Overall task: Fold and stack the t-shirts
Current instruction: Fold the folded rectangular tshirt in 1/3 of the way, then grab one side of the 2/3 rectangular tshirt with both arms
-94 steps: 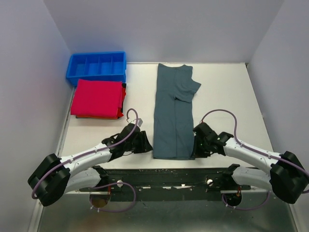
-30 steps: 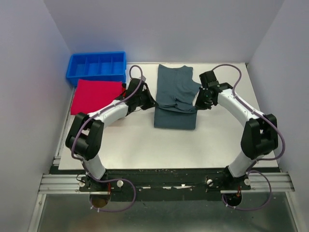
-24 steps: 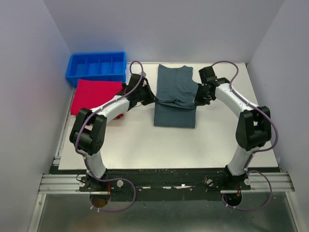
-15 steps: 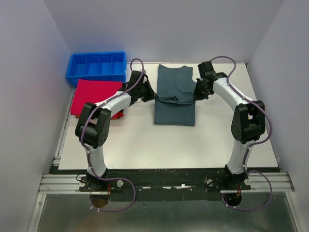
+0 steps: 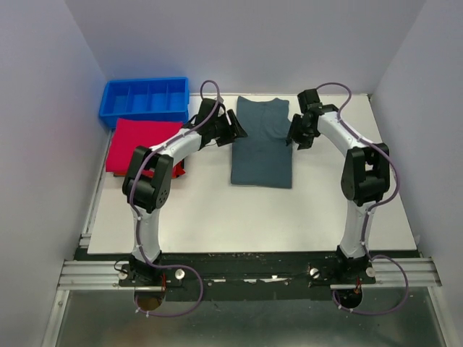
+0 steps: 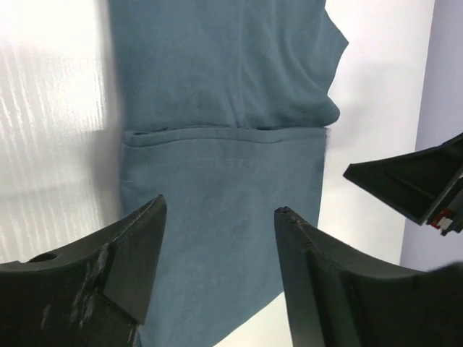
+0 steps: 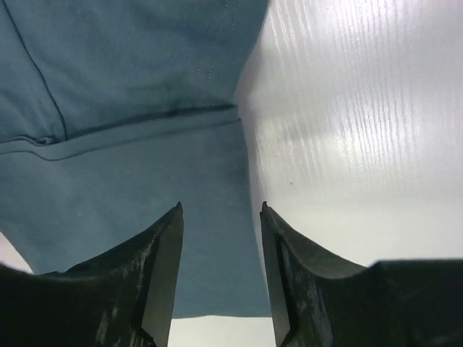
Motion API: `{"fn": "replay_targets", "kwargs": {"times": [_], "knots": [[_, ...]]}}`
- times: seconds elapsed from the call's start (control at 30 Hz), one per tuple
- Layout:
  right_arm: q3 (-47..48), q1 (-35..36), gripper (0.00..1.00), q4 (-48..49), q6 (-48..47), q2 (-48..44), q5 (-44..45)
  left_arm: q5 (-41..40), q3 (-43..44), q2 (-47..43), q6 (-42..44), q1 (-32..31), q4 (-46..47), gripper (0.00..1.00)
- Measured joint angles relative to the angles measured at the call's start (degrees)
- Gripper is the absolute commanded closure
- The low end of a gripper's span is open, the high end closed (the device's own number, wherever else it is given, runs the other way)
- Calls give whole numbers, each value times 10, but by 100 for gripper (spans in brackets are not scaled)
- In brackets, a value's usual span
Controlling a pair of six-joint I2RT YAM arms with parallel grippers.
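A grey-blue t-shirt (image 5: 262, 144) lies with its near third folded up on the white table at the back middle, its upper layer ending just below the sleeve. It also shows in the left wrist view (image 6: 224, 108) and the right wrist view (image 7: 130, 94). My left gripper (image 5: 236, 130) is open and empty at the shirt's left edge; in its own view it (image 6: 221, 211) hovers above the cloth. My right gripper (image 5: 296, 135) is open and empty at the shirt's right edge, also seen in its own view (image 7: 221, 210). A red folded shirt (image 5: 143, 144) tops a stack at the left.
A blue divided bin (image 5: 145, 99) stands at the back left, behind the red stack. Grey walls close in the table on the left, back and right. My right gripper's finger shows at the right of the left wrist view (image 6: 412, 184).
Both grippers carried the shirt's near hem to just below the sleeve, folding up the near third of the long strip. They have let go and now stand open beside the fold.
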Motion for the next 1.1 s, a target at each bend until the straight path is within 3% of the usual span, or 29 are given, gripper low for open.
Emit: {"fn": "replay_targets", "kwargs": {"times": [0.13, 0.27, 0.4, 0.67, 0.97, 1.03, 1.1], "knots": [[-51, 0, 50, 23, -1, -46, 0, -2, -22, -23, 7, 2, 0, 27], [-191, 0, 56, 63, -1, -166, -25, -5, -108, -96, 10, 1, 5, 36], [-288, 6, 56, 96, 1, -241, -48, -4, -196, -165, 10, -4, 17, 37], [-398, 31, 60, 151, 6, -239, -78, -2, -311, -190, 9, -30, 45, 44], [-419, 35, 70, 188, 9, -213, -83, 1, -326, -181, 8, -36, 73, 48], [-418, 35, 74, 194, 12, -205, -84, 2, -326, -177, 9, -37, 75, 48], [-418, 35, 88, 196, 12, -203, -84, 2, -327, -174, 10, -37, 76, 48]]}}
